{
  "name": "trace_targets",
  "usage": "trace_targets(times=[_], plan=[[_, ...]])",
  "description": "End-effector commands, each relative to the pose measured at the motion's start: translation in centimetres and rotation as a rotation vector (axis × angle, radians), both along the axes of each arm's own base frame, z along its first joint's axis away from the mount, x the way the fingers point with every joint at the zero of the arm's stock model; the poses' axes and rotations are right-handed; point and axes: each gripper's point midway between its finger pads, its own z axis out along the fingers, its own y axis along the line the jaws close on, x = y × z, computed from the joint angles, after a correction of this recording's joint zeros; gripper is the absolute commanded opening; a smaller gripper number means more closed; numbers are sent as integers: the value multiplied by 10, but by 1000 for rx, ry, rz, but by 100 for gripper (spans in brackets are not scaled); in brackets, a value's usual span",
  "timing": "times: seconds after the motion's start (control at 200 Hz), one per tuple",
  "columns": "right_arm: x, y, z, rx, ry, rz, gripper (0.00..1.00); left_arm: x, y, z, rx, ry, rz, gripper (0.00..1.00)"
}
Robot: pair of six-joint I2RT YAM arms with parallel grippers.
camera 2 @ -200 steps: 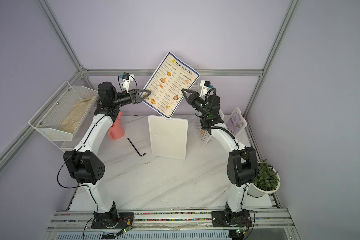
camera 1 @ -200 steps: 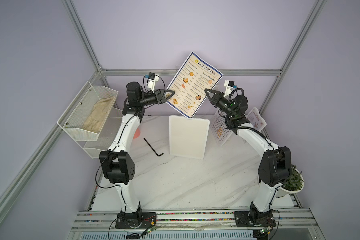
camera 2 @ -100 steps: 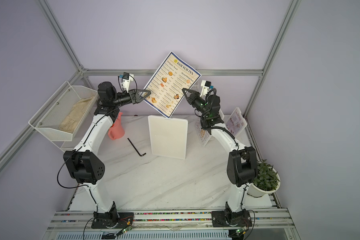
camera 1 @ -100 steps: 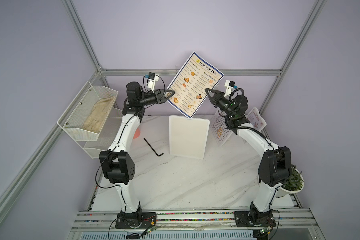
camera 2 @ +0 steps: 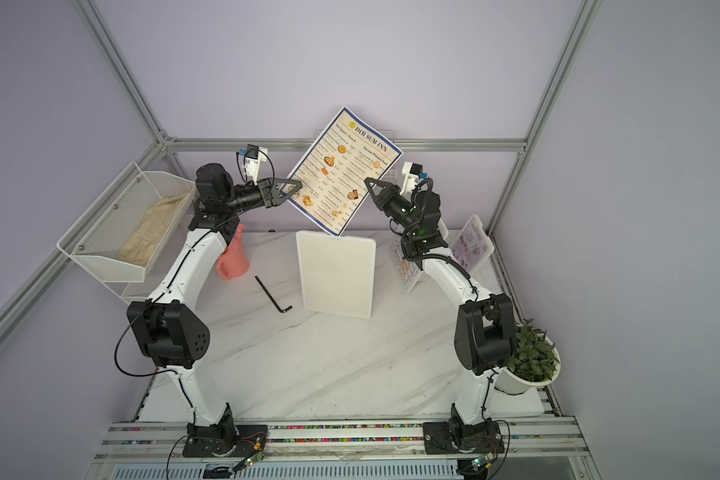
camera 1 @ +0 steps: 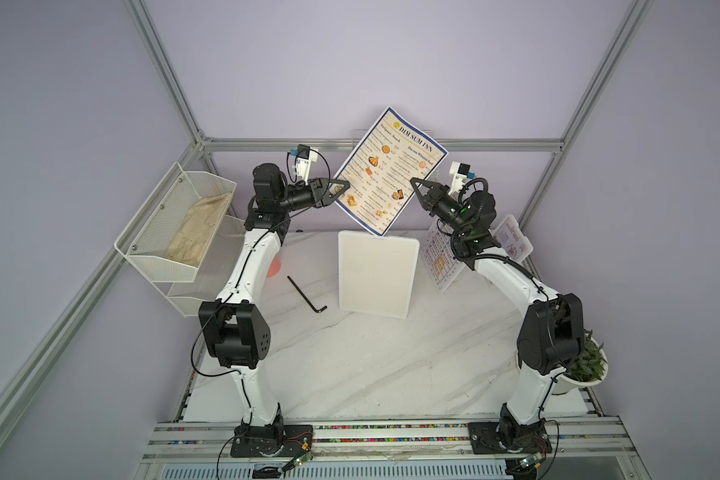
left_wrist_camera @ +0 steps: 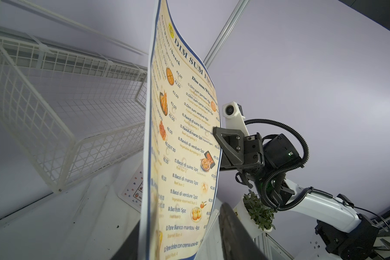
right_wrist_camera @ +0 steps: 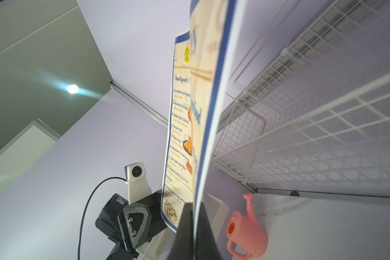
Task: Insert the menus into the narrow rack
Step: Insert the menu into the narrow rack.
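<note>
The large blue-bordered "DIM SUM INN" menu point(camera 1: 387, 174) point(camera 2: 341, 170) hangs tilted in the air above the table's back. My right gripper point(camera 1: 412, 181) point(right_wrist_camera: 195, 216) is shut on its right edge. My left gripper point(camera 1: 344, 185) point(left_wrist_camera: 180, 236) is open and straddles the menu's left edge. In the left wrist view one finger stands clear of the sheet. A narrow clear rack point(camera 1: 425, 136) shows on the back rail, behind the menu's top. The white dotted sheet point(camera 1: 437, 259) and the small card point(camera 1: 512, 239) stand tilted at the right, behind my right arm.
A white board point(camera 1: 377, 274) stands tilted mid-table under the raised menu, a black hex key point(camera 1: 306, 293) to its left. A pink watering can point(camera 2: 233, 259) sits behind my left arm. White wire baskets point(camera 1: 159, 266) hang on the left wall. A potted plant point(camera 1: 585, 361) stands at the right edge.
</note>
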Motion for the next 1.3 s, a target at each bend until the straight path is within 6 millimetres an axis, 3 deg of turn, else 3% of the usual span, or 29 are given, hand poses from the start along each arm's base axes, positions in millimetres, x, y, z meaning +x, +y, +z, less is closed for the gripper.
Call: trace_targets(times=[0.0,0.645,1.29], plan=[[-12,-6,17,0,-40,-19,0,-11,-6,12,-2,-53,-21,45],[-5,-10,26,34,-41,-49,0,-5,-9,15,-11,-57,-24,45],[-4,-10,8,16,13,-69,0,-6,-10,12,-12,-51,-31,45]])
